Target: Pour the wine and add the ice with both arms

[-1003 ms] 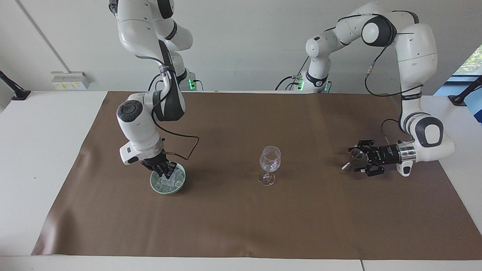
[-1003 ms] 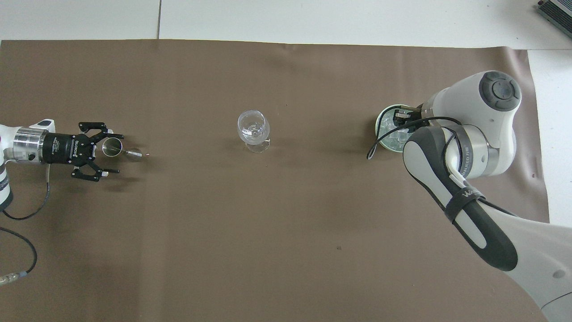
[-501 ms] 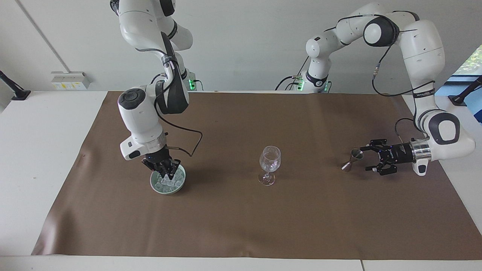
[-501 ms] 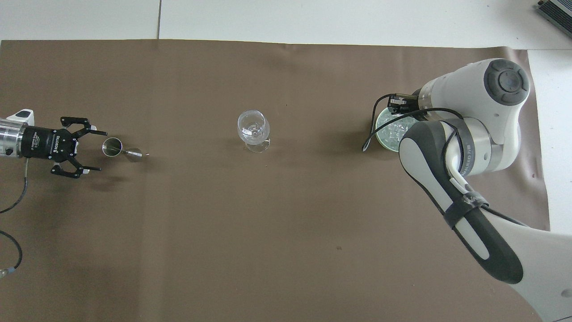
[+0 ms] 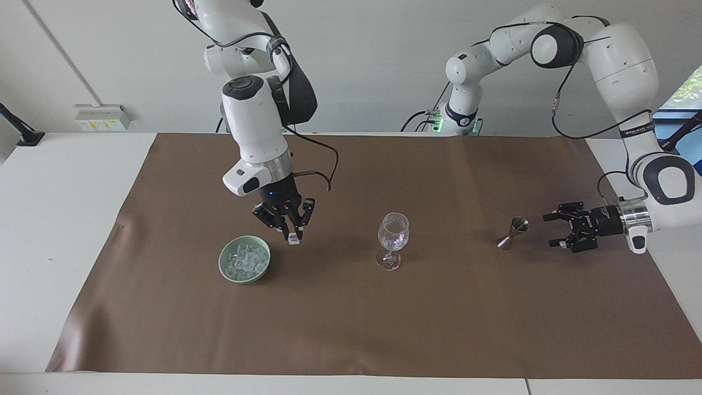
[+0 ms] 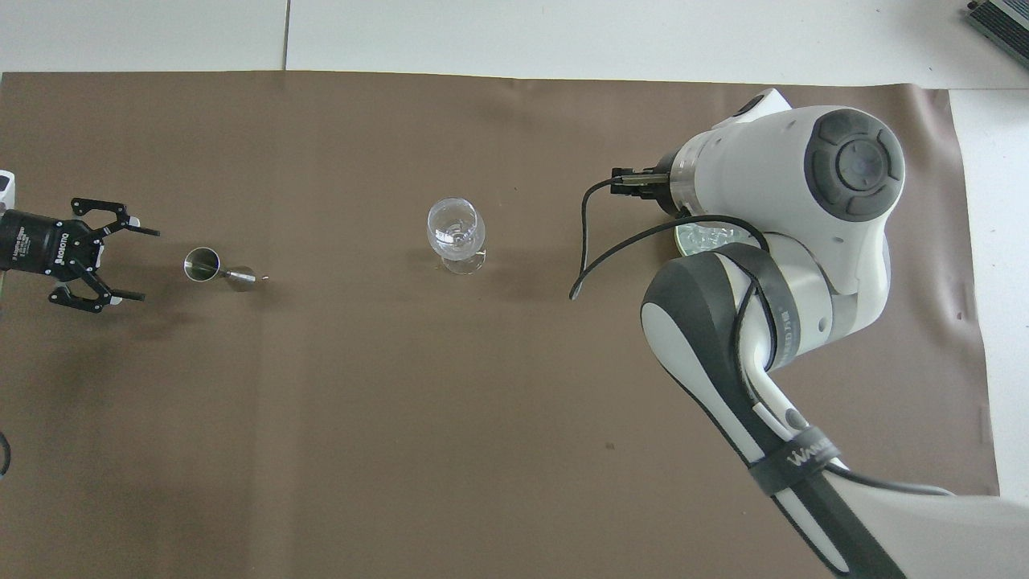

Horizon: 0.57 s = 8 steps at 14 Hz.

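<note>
The steel jigger (image 5: 514, 232) stands on the brown mat, also in the overhead view (image 6: 205, 264). My left gripper (image 5: 548, 231) is open and empty beside it, a short gap toward the left arm's end of the table; overhead it shows too (image 6: 149, 265). The heap of ice (image 5: 247, 262) lies in the pale green bowl (image 5: 225, 258). My right gripper (image 5: 290, 233) is raised over the mat between the bowl and the clear stemmed glass (image 5: 392, 238), shut on one ice chunk (image 5: 294, 239). Overhead the right arm hides most of the bowl (image 6: 682, 245).
The brown mat (image 5: 351, 329) covers most of the white table. The glass (image 6: 457, 233) stands near the middle, between bowl and jigger. A black cable (image 6: 591, 241) hangs from the right wrist.
My right gripper lifted out of the bowl with an ice chunk and moved toward the glass. My left gripper drew back from the jigger, open, leaving it on the mat.
</note>
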Each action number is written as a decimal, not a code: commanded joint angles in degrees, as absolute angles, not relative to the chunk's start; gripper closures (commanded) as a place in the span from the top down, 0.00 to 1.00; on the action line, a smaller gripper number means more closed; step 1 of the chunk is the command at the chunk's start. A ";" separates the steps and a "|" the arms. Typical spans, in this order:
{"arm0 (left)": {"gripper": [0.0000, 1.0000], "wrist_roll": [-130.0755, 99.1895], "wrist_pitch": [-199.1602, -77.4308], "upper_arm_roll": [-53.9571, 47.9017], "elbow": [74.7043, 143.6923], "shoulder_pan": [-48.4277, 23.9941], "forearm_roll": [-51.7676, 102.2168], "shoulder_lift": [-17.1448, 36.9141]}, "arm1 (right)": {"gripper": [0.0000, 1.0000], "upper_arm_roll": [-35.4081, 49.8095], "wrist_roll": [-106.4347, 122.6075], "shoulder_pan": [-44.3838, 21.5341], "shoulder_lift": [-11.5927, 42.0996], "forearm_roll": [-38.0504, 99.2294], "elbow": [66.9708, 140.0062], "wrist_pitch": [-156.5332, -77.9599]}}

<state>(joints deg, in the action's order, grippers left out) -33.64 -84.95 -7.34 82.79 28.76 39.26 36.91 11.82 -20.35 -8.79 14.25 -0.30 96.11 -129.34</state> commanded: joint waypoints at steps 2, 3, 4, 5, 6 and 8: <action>1.00 -31.29 -82.79 -7.73 77.44 29.09 36.30 37.71 | 0.00 17.39 -21.62 -8.61 13.36 -0.44 96.15 -128.41; 1.00 -30.51 -82.79 -7.73 77.00 29.00 35.60 37.44 | 0.00 18.27 -21.62 -8.61 13.45 -0.53 95.98 -128.58; 1.00 -30.32 -82.88 -8.00 76.82 28.92 34.46 36.92 | 0.00 19.41 -21.62 -8.79 13.53 -0.44 94.93 -128.58; 1.00 -29.80 -83.05 -8.00 76.38 28.74 34.11 36.48 | 0.00 20.12 -21.53 -8.96 13.80 -0.53 94.31 -128.58; 1.00 -28.84 -83.06 -7.91 75.51 28.39 33.49 36.13 | 0.00 20.47 -21.36 -9.83 13.97 -0.53 94.13 -128.85; 1.00 -28.30 -83.14 -8.00 74.27 28.13 31.47 35.34 | 0.00 20.83 -21.27 -11.33 13.97 -0.61 93.87 -129.46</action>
<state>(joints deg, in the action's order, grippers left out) -29.32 -84.42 -8.24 76.02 28.69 34.01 36.27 20.28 -20.49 -10.27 13.63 -0.30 94.85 -129.20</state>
